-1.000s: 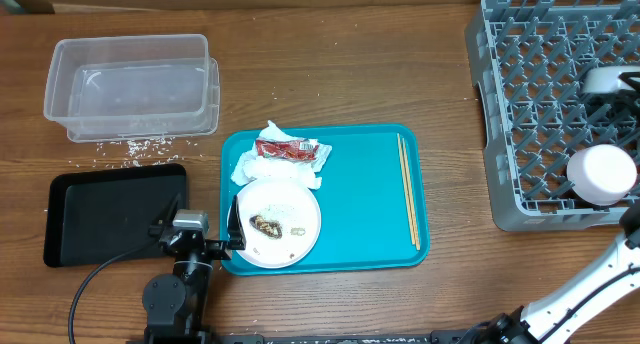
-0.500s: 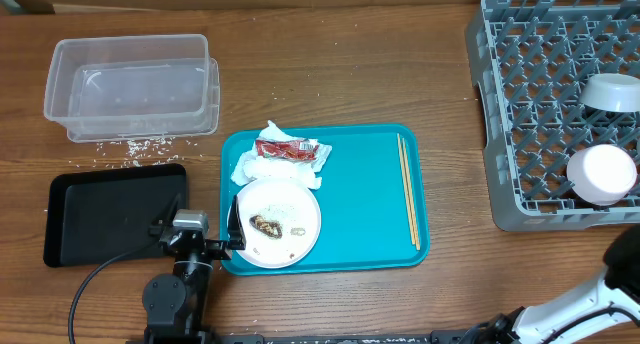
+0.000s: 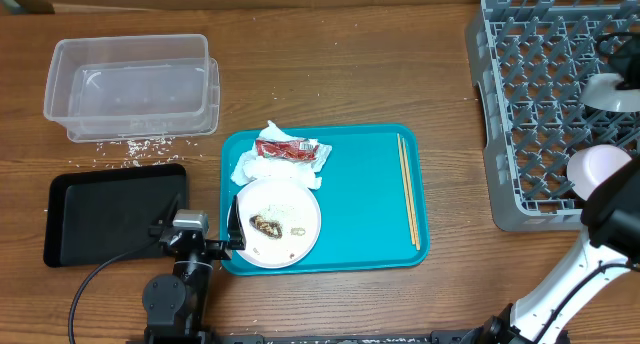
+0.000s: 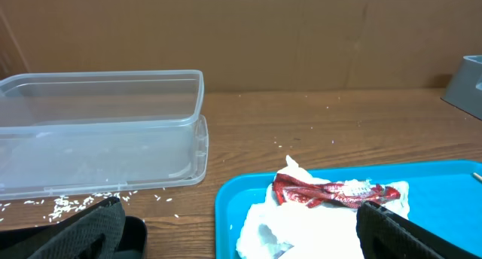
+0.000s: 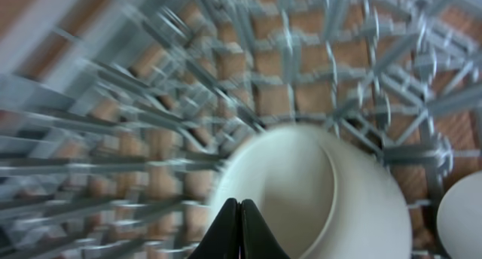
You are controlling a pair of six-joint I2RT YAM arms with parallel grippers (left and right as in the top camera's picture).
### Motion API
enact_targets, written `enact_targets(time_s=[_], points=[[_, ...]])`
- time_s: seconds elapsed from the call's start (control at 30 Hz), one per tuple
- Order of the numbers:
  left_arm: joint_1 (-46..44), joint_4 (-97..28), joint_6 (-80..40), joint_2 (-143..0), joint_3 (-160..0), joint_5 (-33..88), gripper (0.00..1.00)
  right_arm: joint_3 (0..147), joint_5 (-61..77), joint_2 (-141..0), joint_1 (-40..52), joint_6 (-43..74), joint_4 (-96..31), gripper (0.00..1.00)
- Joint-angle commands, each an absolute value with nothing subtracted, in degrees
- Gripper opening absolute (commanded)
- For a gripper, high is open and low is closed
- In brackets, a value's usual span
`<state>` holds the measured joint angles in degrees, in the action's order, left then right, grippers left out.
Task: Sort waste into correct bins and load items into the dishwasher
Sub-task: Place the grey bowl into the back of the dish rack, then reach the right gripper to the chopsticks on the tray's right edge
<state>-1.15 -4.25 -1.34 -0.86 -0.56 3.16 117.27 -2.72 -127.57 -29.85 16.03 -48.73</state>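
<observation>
Two bowls (image 3: pixel 612 92) sit in the dish rack (image 3: pixel 530 104), one half hidden by your right arm (image 3: pixel 612 222). Your right gripper (image 5: pixel 239 225) is clenched empty, your left gripper (image 4: pixel 241 210) spread wide. Chopsticks (image 3: pixel 408 189) lie front-to-back on the teal tray (image 3: pixel 360 154).

Pretty blurry one. The gripper (image 5: pixel 239 223) tips are pinched tight together at the bottom edge, right by the rim of a white bowl (image 5: pixel 316 187) sitting in the grey rack (image 5: pixel 143 101). A second bowl (image 5: pixel 462 214) peeks in at the right. Brown table (image 5: pixel 271 63) shows through the grid.

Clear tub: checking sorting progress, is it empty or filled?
Empty: the clear tub shows only bare floor; rice grains lie outside it on the table.
</observation>
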Motion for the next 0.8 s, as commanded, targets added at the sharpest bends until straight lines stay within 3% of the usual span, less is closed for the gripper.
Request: enact_targets(time_s=[0.0,0.43,0.53,0.63,0.67,0.7,0.73,0.77], points=[[-1.3,-4.3,-1.9,-0.3,-0.3,2.5,1.0,117.3,-8.3,-128.4,-30.0,16.6,-48.7,0.04],[-1.3,-4.3,-1.9,-0.3,-0.3,2.5,1.0,117.5,-17.2,-124.5,-30.9,16.6,-56.1,0.04],[-1.3,-4.3,-1.9,-0.3,-0.3,2.5,1.0,117.5,-13.0,-119.9,-30.7,16.6,-55.7,0.04],[-1.3,-4.3,-1.9,-0.3,-0.3,2.5,1.0,117.5,4.0,-114.0,-30.2,16.8,-55.9,0.04],[-1.3,-4.3,-1.9,-0.3,-0.3,2.5,1.0,117.5,15.6,-111.8,-30.2,16.8,-56.6,0.12],[-1.3,-4.3,-1.9,-0.3,-0.3,2.5,1.0,117.5,26.2,-109.9,-30.2,16.7,-57.5,0.27],[-1.3,-4.3,-1.9,-0.3,-0.3,2.5,1.0,117.5,35.8,-108.3,-30.2,16.3,-58.5,0.65],[-1.3,-4.3,-1.9,-0.3,-0.3,2.5,1.0,117.5,44.4,-107.0,-30.1,16.3,-59.4,0.82]])
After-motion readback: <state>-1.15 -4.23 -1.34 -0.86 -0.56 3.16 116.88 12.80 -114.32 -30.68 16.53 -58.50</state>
